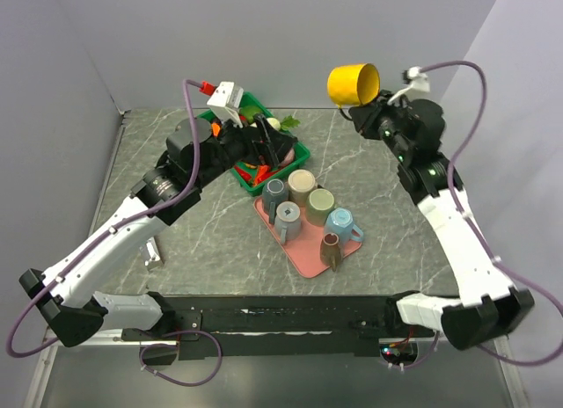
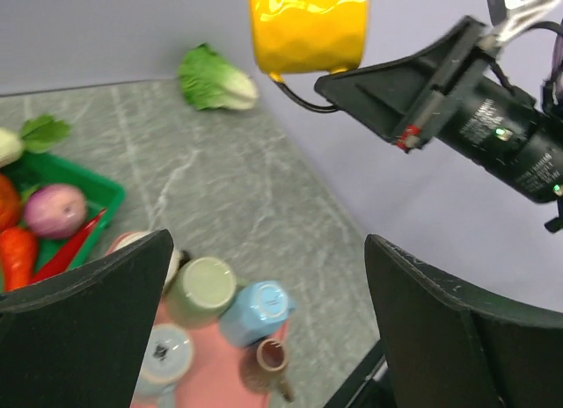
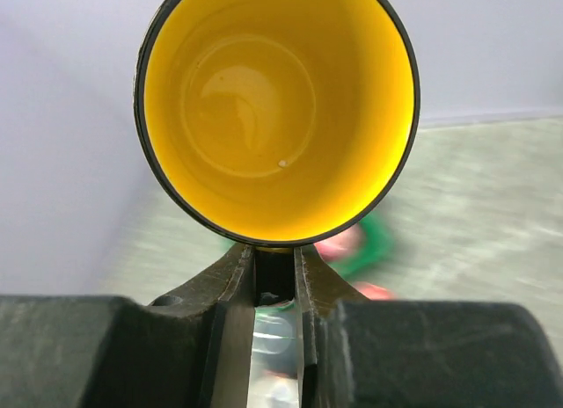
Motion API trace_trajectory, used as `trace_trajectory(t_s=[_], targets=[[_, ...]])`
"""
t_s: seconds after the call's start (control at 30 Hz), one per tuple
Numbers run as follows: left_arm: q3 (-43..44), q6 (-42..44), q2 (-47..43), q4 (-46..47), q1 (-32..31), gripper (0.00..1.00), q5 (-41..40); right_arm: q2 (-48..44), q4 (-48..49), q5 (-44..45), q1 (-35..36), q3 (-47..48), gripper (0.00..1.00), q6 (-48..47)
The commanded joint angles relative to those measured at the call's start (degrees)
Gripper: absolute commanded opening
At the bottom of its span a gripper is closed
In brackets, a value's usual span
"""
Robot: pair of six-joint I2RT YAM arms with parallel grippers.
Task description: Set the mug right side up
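Observation:
The yellow mug [image 1: 354,83] hangs high in the air at the back right, tipped on its side. My right gripper [image 1: 373,105] is shut on its handle. In the right wrist view the mug's open mouth [image 3: 277,109] faces the camera, with the handle pinched between my fingers [image 3: 236,289]. The left wrist view shows the mug [image 2: 308,25] from the side, held by the right arm. My left gripper [image 1: 264,149] is open and empty, raised over the green basket [image 1: 295,151].
A pink tray [image 1: 303,250] in the middle holds several mugs: grey, beige, green, blue [image 1: 341,223] and a small brown one [image 1: 330,246]. The green basket holds vegetables. A lettuce [image 2: 215,78] lies near the back wall. A small metal piece [image 1: 154,254] lies at left.

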Motion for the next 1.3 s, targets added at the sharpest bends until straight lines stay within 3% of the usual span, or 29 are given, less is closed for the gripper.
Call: trace_trajectory(t_s=[0.0,0.3,0.57,0.9,1.27], targets=[[-1.5,2.9,-0.4,-4.1,0.6,0.96,-3.1,6.7,-4.7,7.7,-0.5,2.6,0.00,-18.1],[-3.1,4.8,2.2,-8.4,3.4,0.96,-3.9,18.9,-1.7,9.6,-2.3,-3.6,0.00,-15.6],[-5.9,4.4,2.7,-9.1,6.8,0.96,-0.3,28.4,-0.7,12.5,-2.4,-3.2,0.00,-13.8],[-7.1,5.0,4.2,-8.4,8.2,0.96,2.3,34.4,1.9,14.8,-2.7,-4.4,0.00,-15.1],[-8.2,4.9,5.9,-9.3,8.3,0.96,3.5,39.7,-5.4,15.5,-2.6,2.5,0.00,-15.1]])
